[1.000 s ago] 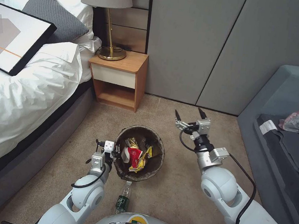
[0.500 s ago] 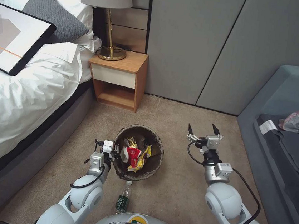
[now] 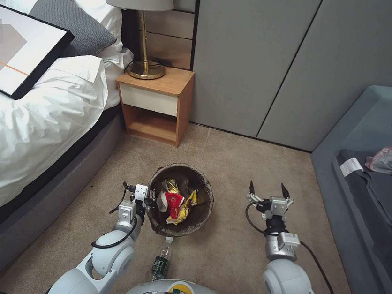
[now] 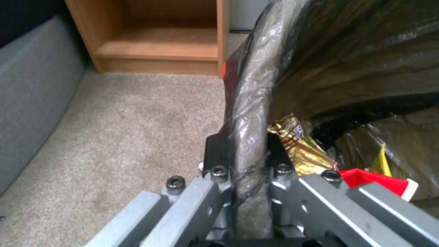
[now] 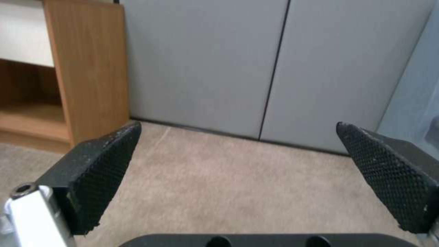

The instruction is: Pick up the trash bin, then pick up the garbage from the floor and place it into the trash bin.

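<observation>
Beige carpet [image 3: 222, 244] between a white-sheeted bed [image 3: 22, 136] on the left, a wooden nightstand [image 3: 156, 102] with a brass lamp [image 3: 141, 23] against grey wall panels [image 3: 263, 55], and a grey sofa [image 3: 375, 186] on the right. Trash bin [image 3: 179, 200] upright mid-floor, mouth facing up, brown liner folded over the rim, red and yellow wrappers [image 3: 177, 204] inside. Left gripper [image 4: 242, 154] clamped on the bin's near-left rim, one finger outside, one inside. Right gripper [image 3: 269, 189] spread wide, holding nothing, above bare carpet to the right of the bin. Green-labelled bottle [image 3: 161, 260] lying on the carpet near the robot's base, cap toward the bin, long axis running roughly away from the robot.
</observation>
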{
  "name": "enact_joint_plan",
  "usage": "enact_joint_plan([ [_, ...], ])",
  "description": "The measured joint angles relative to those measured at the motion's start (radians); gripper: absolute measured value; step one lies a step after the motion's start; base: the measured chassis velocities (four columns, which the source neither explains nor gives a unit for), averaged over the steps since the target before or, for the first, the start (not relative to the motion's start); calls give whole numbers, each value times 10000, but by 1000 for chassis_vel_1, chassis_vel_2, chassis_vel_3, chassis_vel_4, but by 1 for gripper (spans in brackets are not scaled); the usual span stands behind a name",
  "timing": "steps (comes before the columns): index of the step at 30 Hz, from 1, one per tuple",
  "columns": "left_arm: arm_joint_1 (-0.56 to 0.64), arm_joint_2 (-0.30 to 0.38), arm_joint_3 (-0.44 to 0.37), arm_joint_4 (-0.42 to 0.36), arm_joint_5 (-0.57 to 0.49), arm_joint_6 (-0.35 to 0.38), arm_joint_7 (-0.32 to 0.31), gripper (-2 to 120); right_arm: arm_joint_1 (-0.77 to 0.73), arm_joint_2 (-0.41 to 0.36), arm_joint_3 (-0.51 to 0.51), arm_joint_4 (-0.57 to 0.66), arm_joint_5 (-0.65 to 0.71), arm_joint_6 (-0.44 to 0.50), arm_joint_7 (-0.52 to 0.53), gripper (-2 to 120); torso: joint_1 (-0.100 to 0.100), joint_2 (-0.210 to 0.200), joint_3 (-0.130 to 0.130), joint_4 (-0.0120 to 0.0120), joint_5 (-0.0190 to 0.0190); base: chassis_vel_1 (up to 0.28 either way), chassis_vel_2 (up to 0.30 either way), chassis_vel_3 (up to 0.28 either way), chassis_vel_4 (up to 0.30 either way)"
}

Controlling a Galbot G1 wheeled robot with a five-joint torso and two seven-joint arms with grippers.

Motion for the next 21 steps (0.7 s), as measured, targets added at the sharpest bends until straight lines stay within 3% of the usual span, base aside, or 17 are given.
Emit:
enact_joint_plan([
  [21, -26, -97, 5, 19, -306, 112, -138, 0, 171, 405, -352, -154, -177, 159, 40, 100, 0, 0, 0, 0, 1, 0, 0, 0, 0],
])
